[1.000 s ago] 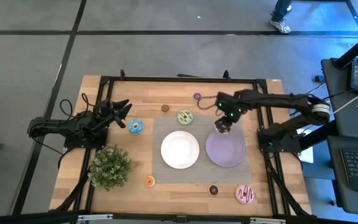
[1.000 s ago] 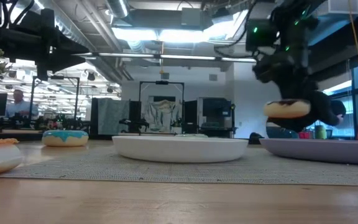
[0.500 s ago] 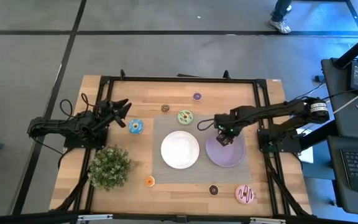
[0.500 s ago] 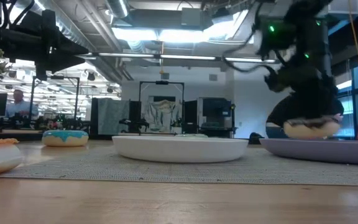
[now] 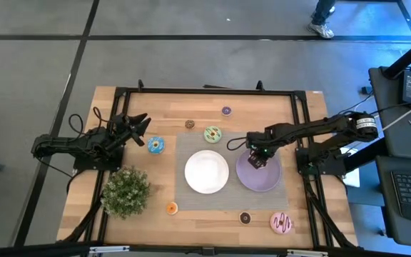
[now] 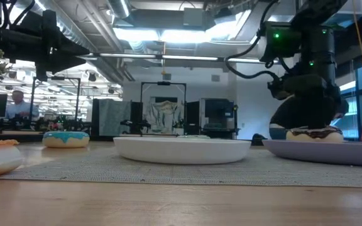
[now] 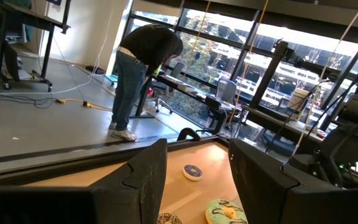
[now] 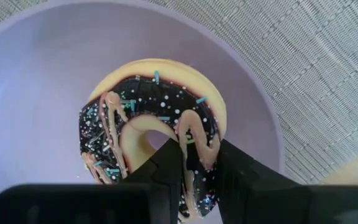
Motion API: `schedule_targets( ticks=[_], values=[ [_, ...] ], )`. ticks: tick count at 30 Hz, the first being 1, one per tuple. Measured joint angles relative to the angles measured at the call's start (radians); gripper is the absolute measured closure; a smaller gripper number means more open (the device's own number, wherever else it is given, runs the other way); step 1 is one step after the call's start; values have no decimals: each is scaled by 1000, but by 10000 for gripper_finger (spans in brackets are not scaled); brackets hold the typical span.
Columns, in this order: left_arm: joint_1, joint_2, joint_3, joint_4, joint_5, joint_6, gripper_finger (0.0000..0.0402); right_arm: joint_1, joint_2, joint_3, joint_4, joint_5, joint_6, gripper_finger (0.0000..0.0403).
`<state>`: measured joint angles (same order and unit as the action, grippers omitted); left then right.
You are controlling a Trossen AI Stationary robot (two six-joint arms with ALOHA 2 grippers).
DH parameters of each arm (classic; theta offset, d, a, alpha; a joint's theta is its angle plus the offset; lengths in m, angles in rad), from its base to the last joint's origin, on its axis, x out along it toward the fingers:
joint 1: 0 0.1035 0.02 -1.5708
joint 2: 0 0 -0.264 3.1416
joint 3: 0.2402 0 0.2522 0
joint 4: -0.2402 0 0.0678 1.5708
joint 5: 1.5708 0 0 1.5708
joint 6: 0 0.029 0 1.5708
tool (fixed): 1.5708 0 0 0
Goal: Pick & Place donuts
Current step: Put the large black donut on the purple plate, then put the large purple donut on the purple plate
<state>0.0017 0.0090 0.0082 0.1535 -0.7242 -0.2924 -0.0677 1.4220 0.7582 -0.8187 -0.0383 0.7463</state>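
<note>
Pinching the brown sprinkled donut (image 8: 154, 140) against the purple plate (image 8: 36, 81), the right gripper (image 8: 194, 165) grasps its ring; no legible writing; left gripper (image 7: 194, 168) parted.

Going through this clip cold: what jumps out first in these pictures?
The right end effector is down over the purple plate, its fingers pinching one side of the brown sprinkled donut that lies in the plate. Beside it on the grey mat sits the white plate, with nothing visible in it. The left end effector waits open at the table's left edge near the blue donut.
</note>
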Motion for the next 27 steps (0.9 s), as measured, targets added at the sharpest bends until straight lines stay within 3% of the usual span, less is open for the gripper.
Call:
schedule_targets(
  ticks=[14, 20, 27],
  values=[
    [0, 0, 0, 0, 0, 0, 233, 0, 0, 0, -2, 0, 7, 193],
    [0, 0, 0, 0, 0, 0, 233, 0, -27, 10, -23, 2, 18, 181],
    [0, 0, 0, 0, 0, 0, 233, 0, -131, 109, -101, 96, 114, 185]
  ],
)
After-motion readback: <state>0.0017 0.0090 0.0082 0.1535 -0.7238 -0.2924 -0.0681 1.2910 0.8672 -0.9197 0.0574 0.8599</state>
